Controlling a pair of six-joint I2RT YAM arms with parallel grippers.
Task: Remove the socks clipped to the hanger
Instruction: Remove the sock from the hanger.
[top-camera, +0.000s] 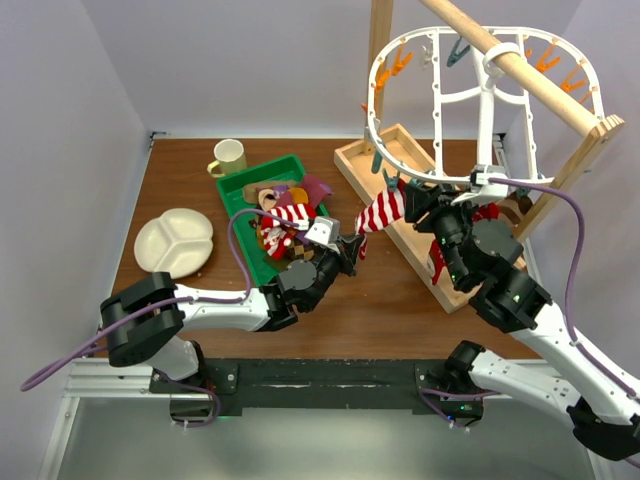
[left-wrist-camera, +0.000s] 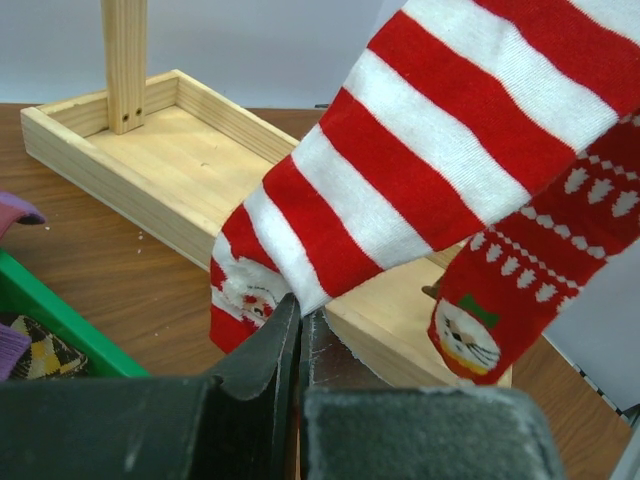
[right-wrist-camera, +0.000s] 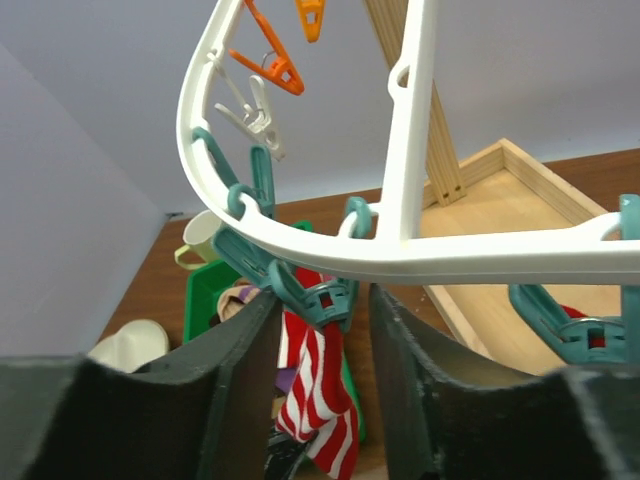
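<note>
Top external: the right arm reaches in at the low near rim of the hanger (top-camera: 440, 95), which hangs by its hook on a wooden rail (top-camera: 520, 65).
Left gripper (left-wrist-camera: 299, 318): fingers pressed together on the toe end of the striped sock (left-wrist-camera: 420, 150), with the fabric edge nipped right at the tips.
Right gripper (top-camera: 412, 195): raised to the rim, jaws apart, one finger each side of the teal clip (right-wrist-camera: 322, 300). Can't tell if either pad touches it.
Striped sock: red and white. Its top end is held in the teal clip and its toe is drawn toward the left arm, so it hangs slanted above the wooden tray (top-camera: 365, 165).
Cat sock (left-wrist-camera: 520, 290): red with small white trees and a cat face at the toe. It hangs just beside the striped one, over the same tray.
Hanger: white oval, tilted. Orange clips (right-wrist-camera: 270, 60) and a white clip (right-wrist-camera: 255, 105) dangle further round the rim.
Green bin (top-camera: 262, 168): left of the tray, with loose socks (top-camera: 275, 215) heaped inside.
Mug (top-camera: 230, 157): just behind the bin.
Plate (top-camera: 175, 242): white, divided, left of the bin, apart from it.
</note>
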